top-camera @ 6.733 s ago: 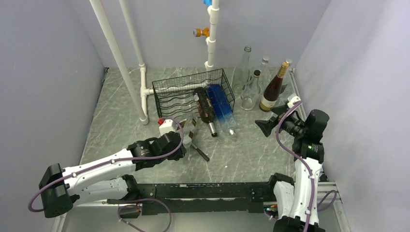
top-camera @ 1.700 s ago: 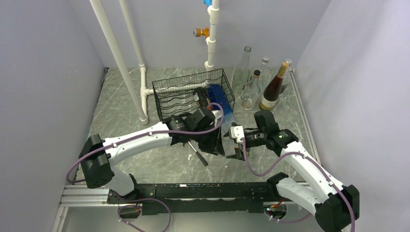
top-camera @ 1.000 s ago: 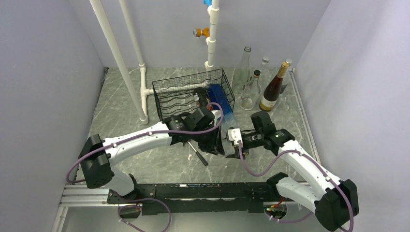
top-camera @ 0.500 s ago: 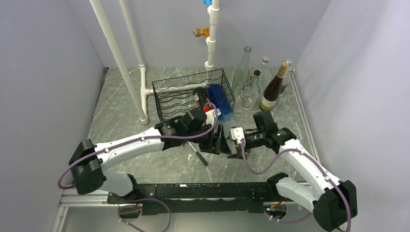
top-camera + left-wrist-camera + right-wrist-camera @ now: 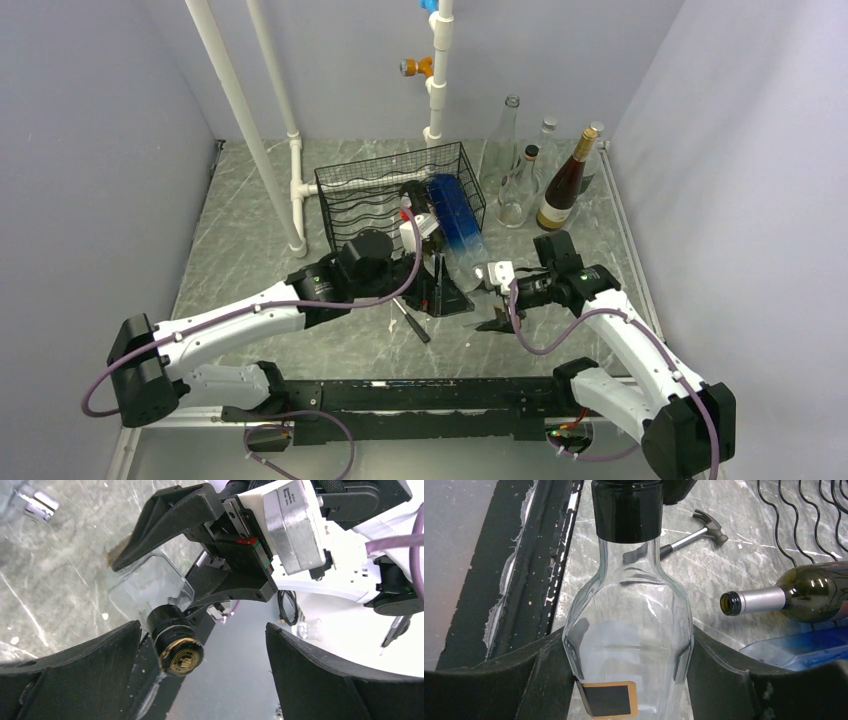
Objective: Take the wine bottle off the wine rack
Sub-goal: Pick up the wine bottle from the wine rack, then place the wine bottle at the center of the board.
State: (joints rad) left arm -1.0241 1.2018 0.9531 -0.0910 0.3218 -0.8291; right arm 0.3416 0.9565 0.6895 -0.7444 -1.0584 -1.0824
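Note:
The clear glass wine bottle (image 5: 629,620), with a black cap (image 5: 627,510) and a small black tag, lies sideways off the table with my right gripper (image 5: 627,645) shut on its shoulders. In the top view, bottle (image 5: 464,274) and right gripper (image 5: 487,300) sit just in front of the black wire wine rack (image 5: 372,196). My left gripper (image 5: 202,627) stands open around the gold-topped cap (image 5: 176,644), touching nothing; from above the left gripper (image 5: 438,287) is at the bottle's cap end. A dark bottle (image 5: 421,203) and a blue bottle (image 5: 452,215) lie in the rack.
A small hammer (image 5: 412,320) lies on the table under the handover spot. Several upright bottles (image 5: 564,181) stand at the back right. White pipes (image 5: 240,110) rise left of the rack and behind it. The dark bottle's open neck (image 5: 749,601) points toward the held bottle.
My left gripper has opened, let go of the bottle's cap end and moved up and slightly right. The right gripper has moved left and down and closed on the bottle.

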